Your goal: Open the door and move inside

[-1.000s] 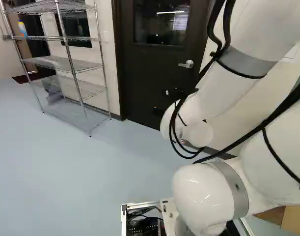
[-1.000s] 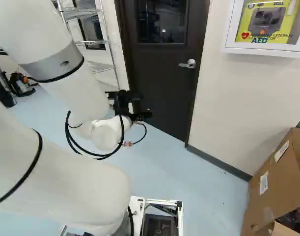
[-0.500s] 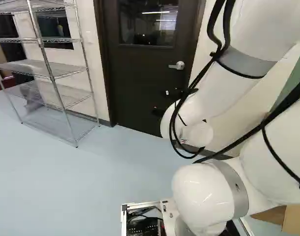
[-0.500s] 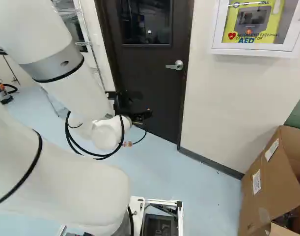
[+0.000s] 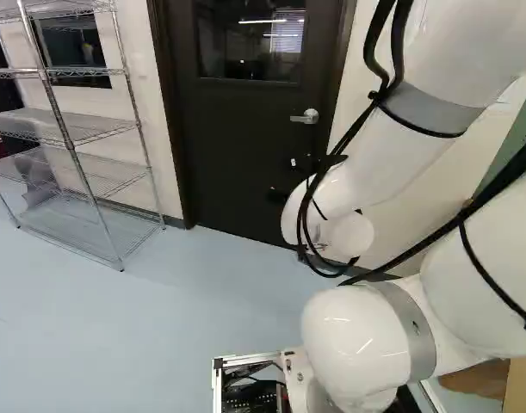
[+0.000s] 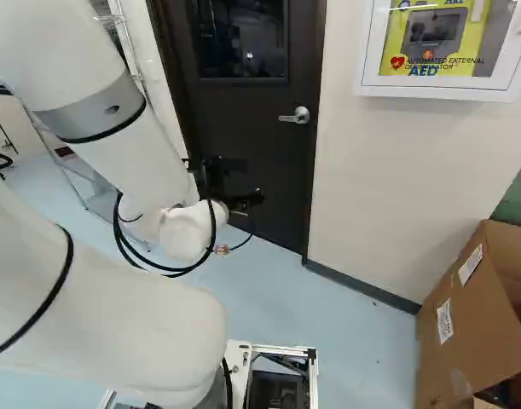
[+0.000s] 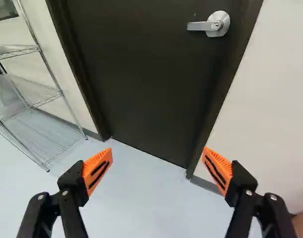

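Observation:
The dark door stands closed in its frame, with a window in its upper part. Its silver lever handle is on the door's right side in both base views. My gripper is in front of the door, lower than the handle, its fingertips hard to make out there. In the wrist view the gripper stands wide open with nothing between its orange pads; the door and the lever handle are ahead of it, not touched.
A wire shelf rack stands against the wall left of the door. To the door's right, a white AED cabinet hangs on the wall. An open cardboard box sits on the floor at the right of the right base view.
The base has moved: it has turned right, so door, rack and cabinet shift left in the base views, and come slightly nearer. The arm holds its pose against its lowest joint.

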